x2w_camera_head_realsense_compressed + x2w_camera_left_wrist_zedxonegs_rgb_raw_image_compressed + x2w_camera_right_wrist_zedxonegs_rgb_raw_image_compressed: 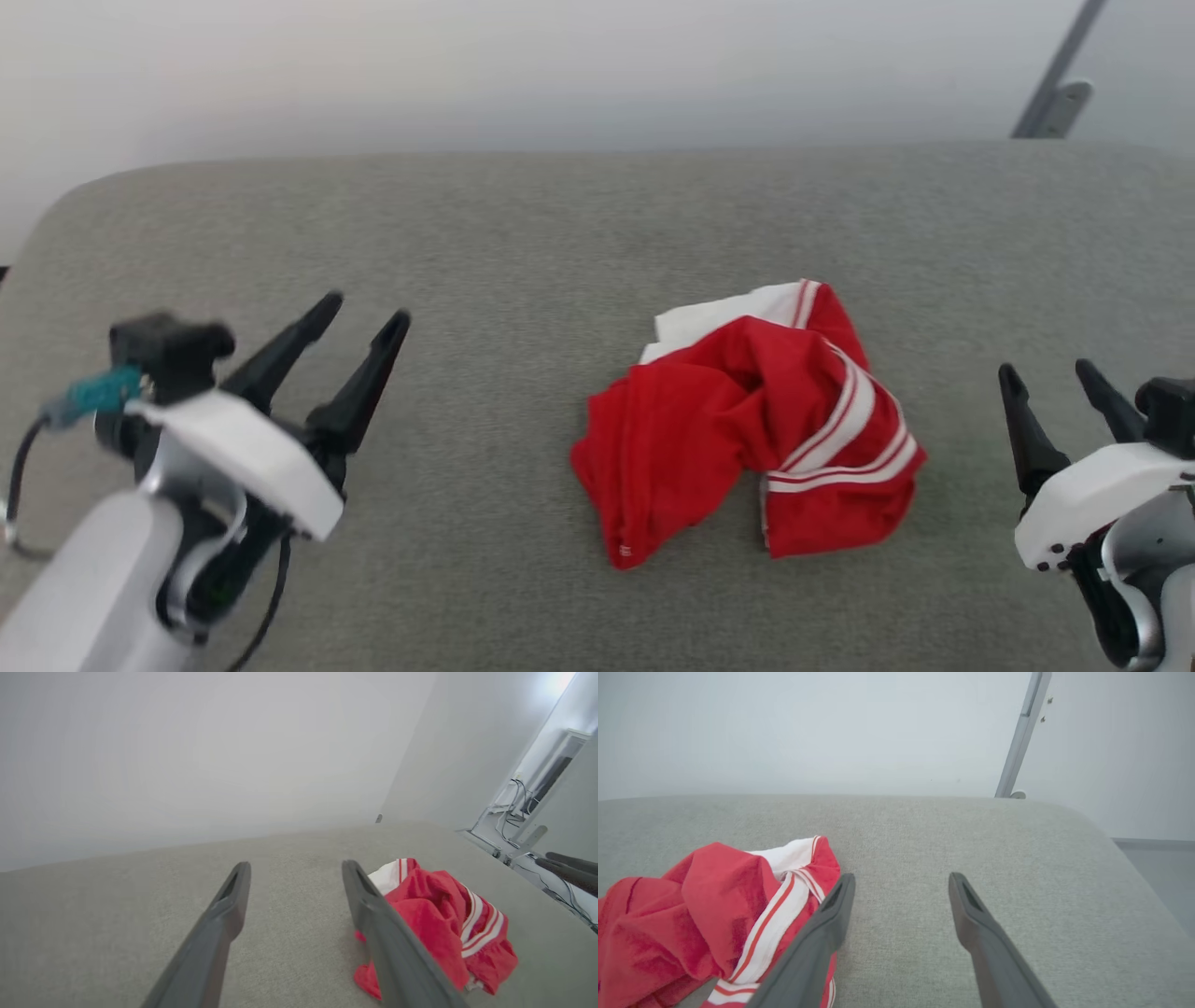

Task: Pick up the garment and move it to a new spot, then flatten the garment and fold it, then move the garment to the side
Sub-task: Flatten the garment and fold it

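Garment: you have one garment (747,429), a red T-shirt, crumpled in a loose heap on the grey padded surface (523,243). It lies a little right of that surface's middle, and nothing holds it.
Count on the garment: one white sleeve shows at the heap's far side. Two bands of red and white stripes curve down the right flank.
Long axis: in the head view the heap is wider than it is deep, so its long axis runs across the surface from left to right.
Pointing: the white sleeve points to the surface's far edge. The cloth is too bunched for you to tell which way the neck or hem faces.
Wrist views: the garment (439,924) sits right of your left fingers, and the garment (691,914) sits left of your right fingers.
Grippers: two, with two dark fingers each, four in all.
Left gripper (366,311): it hangs over the surface's left part. The fingers are spread wide with only grey fabric between them (296,865).
Right gripper (1045,370): it is at the surface's right end, fingers parted and gripping nothing (901,877).
Surface: one, grey woven fabric with rounded far corners.
Beyond the surface: one slanted metal pole (1055,84) stands past the far right corner, against a pale wall.
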Controlling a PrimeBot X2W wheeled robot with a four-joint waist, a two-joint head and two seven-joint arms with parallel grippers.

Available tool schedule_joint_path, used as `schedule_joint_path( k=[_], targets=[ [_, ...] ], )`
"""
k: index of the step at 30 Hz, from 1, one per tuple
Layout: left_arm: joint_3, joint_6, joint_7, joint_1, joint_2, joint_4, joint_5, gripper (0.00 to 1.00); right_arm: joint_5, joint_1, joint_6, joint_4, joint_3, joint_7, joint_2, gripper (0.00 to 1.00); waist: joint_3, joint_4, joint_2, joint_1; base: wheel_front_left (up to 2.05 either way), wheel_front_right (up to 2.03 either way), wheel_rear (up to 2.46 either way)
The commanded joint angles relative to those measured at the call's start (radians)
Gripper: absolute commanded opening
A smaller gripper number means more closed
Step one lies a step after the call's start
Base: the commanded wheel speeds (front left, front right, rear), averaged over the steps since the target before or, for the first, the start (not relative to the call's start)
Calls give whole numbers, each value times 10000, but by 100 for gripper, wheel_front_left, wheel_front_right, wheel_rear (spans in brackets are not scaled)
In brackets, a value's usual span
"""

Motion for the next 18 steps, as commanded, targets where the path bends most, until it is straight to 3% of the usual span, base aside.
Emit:
schedule_joint_path(
  k=[1, 10, 18],
  targets=[
    [-261, -32, 239, -485, 129, -48, -181, 100, -221, 91, 0, -136, -177, -419, 248, 100, 72, -362, 0, 0, 0, 0, 0],
    [-2360, -32, 1666, -2972, 494, 440, -1006, 100, -1308, -47, 0, 3, -552, -2690, 1017, 100, 461, -1618, 0, 0, 0, 0, 0],
    [-4134, -32, 3373, -4635, 386, 1721, -1699, 100, -1266, -425, -1, 795, -211, -3372, 1289, 100, 1001, -2600, 0, 0, 0, 0, 0]
  ],
)
